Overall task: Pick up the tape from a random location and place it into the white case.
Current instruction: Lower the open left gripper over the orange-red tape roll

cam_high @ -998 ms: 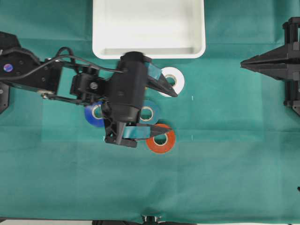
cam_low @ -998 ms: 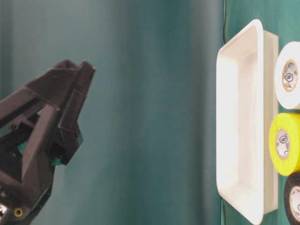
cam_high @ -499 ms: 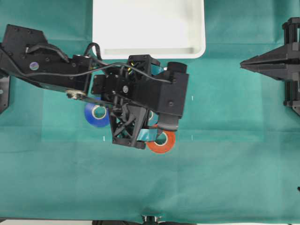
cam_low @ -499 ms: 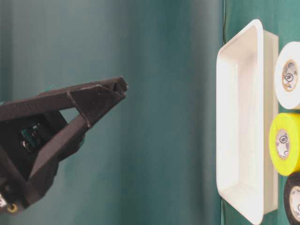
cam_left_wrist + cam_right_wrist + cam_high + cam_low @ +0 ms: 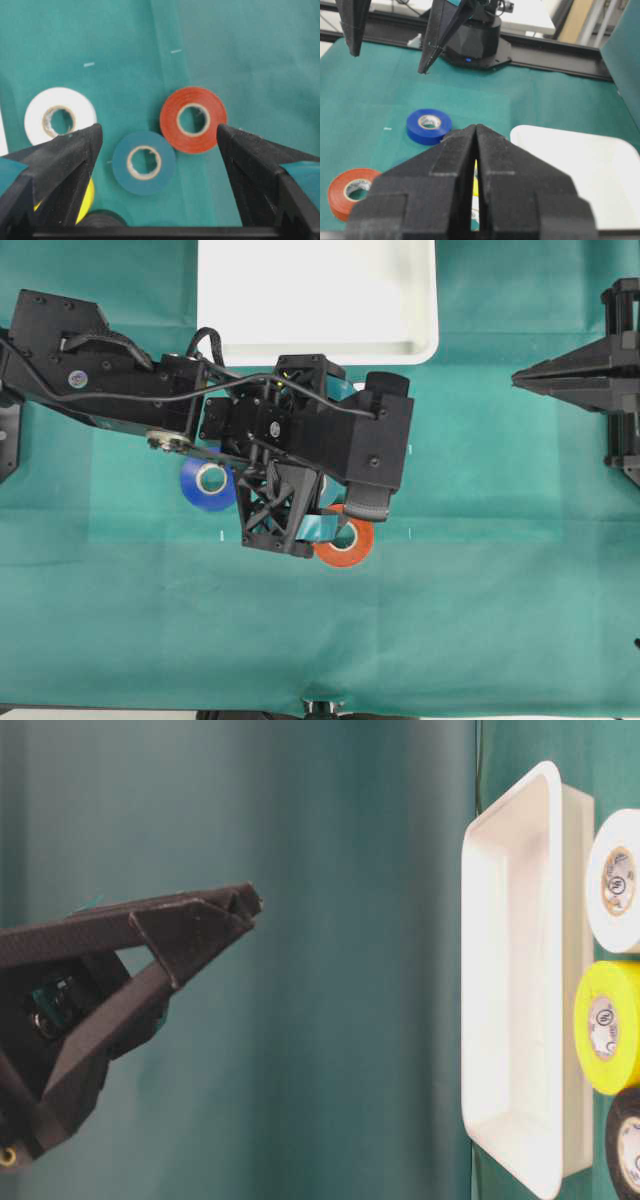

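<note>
The tape [image 5: 193, 146], an orange-red roll with a pale core, lies flat on the green cloth. In the overhead view the left arm half covers the tape [image 5: 352, 553]. My left gripper [image 5: 159, 131] hangs above the cluster of rolls, pointing down, wide open and empty. The tape sits just inside its right finger [image 5: 250, 160]. From above, the left gripper [image 5: 325, 465] is mostly hidden under its own wrist. The white case [image 5: 318, 350] lies empty at the far edge. My right gripper [image 5: 520, 375] rests at the right side, shut on nothing.
A teal roll [image 5: 122, 172] touches the tape, between the open fingers. Close by are a white roll [image 5: 35, 117], a yellow roll [image 5: 88, 197] and a black roll [image 5: 100, 218]. A blue roll [image 5: 195, 492] lies left of the cluster.
The left wrist has turned to point down at a slant over the rolls, hiding the white and teal rolls from above. In the last half second it barely moved. The right arm stayed still.
</note>
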`<state>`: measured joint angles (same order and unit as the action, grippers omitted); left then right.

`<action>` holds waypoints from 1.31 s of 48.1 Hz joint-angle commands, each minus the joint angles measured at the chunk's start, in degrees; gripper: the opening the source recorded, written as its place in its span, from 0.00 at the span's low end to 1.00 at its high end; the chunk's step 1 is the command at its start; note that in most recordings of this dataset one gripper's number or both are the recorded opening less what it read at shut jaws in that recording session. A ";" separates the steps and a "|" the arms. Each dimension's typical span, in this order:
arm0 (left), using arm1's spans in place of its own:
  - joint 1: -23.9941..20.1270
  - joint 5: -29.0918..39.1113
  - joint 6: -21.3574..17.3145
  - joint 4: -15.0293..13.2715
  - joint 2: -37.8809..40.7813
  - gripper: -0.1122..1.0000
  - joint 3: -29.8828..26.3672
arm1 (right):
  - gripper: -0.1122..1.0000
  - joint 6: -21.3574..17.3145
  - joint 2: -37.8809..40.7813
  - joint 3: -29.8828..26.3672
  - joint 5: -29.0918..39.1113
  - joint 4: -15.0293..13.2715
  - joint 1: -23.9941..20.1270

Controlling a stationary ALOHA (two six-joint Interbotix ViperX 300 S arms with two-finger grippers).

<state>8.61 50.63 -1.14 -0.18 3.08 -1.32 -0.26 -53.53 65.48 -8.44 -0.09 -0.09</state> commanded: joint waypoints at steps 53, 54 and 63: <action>-0.35 -9.58 0.09 0.18 4.31 0.96 7.03 | 0.10 -0.44 0.62 -1.58 -0.18 0.09 -0.26; -0.35 -9.84 0.09 0.18 4.48 0.96 7.21 | 0.10 -0.35 0.62 -1.58 -0.09 0.09 -0.26; -0.53 -11.25 0.09 0.18 6.24 0.96 7.65 | 0.10 -0.35 0.88 -1.49 -0.18 0.00 -0.26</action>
<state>8.17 40.34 -1.14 -0.18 9.84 6.15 -0.62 -53.09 65.48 -8.44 -0.09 -0.26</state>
